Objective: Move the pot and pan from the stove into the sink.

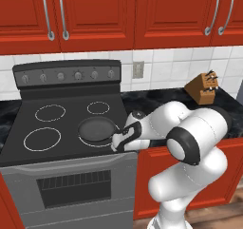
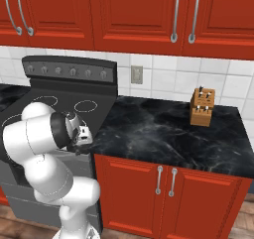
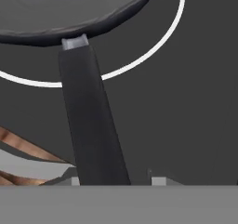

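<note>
Now the pan (image 1: 96, 129), a shallow round black frying pan, is sitting on the front right burner ring of the stove (image 1: 47, 123), with its long straight black handle (image 3: 90, 125) reaching out toward the stove's right edge. Seen along my hand, that handle is running from the pan's rim at the top down to the bottom of the picture, with a small grey collar where it is joining the pan. A white burner ring (image 3: 153, 51) is curving under the pan on the black glass.

My gripper (image 1: 122, 140) is reaching low over the stove's front right corner, right at the outer end of the handle. My jaws are standing fairly narrow on either side of the handle, but I cannot tell whether they are gripping it yet.

Further out, the stove's grey back panel is carrying a row of round knobs (image 1: 78, 74), and the grey oven front is lying below. To the right of the stove, a black marbled surface (image 2: 163, 129) is stretching along the wall over red lower cabinets. A wooden knife block (image 2: 202, 107) is standing on it toward the back right. Red upper cabinets (image 2: 139, 15) with silver handles are hanging above white tiles, and a small wall outlet (image 2: 136, 75) is sitting beside the stove's back panel.
</note>
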Tool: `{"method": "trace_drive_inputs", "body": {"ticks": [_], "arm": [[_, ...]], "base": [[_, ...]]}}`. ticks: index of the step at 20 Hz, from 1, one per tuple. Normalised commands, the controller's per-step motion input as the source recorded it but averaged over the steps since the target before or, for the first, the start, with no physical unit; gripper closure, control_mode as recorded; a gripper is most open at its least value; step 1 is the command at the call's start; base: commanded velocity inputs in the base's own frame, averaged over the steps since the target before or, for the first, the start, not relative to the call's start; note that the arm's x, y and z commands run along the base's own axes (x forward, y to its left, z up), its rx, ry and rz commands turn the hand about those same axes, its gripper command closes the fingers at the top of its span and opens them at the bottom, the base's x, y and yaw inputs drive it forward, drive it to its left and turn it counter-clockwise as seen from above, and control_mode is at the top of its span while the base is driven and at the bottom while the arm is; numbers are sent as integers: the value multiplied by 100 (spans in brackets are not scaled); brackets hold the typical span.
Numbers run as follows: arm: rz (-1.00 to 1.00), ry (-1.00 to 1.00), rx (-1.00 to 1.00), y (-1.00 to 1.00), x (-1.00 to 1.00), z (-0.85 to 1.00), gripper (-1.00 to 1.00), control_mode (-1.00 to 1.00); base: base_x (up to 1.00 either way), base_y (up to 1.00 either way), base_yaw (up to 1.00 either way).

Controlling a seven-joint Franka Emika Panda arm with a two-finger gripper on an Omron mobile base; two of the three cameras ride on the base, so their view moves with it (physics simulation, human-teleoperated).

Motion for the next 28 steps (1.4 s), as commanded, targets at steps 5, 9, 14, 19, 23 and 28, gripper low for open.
{"method": "trace_drive_inputs", "body": {"ticks": [5,9,14,19,23,28], "arm": [[0,0,1,0,0,25,100,-100],[0,0,0,0,0,56,100,-100],[2,1,0,0,-17,74,100,-100],[3,5,0,0,-40,70,100,-100],[6,2,0,0,-63,58,100,-100],[7,0,-1,0,-84,42,100,-100]], "base": [[0,0,0],[0,0,0],[0,0,0],[0,0,0],[0,0,0],[0,0,0]]}}
